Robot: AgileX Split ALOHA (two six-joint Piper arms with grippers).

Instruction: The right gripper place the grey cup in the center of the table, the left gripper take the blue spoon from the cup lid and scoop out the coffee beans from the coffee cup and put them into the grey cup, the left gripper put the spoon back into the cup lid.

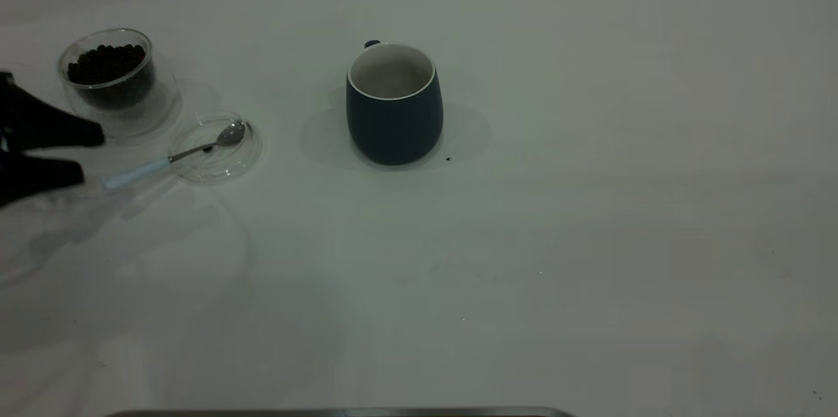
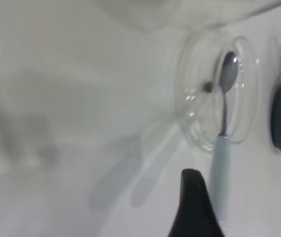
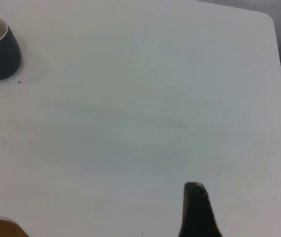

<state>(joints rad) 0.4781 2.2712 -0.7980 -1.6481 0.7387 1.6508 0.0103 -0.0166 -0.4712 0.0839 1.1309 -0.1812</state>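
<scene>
The blue spoon (image 1: 171, 159) rests in the cup lid (image 1: 243, 156), its handle end just beside the left gripper (image 1: 91, 155), whose jaws are parted and empty

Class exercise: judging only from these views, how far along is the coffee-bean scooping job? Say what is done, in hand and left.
Done: the dark blue-grey mug stands mid-table. In hand: the black left gripper, open, is near the pale blue handle of the steel spoon, which lies in the clear round lid. Left: only drawing the left gripper away; the dark beans are scooped and the spoon is back in the lid.
</scene>
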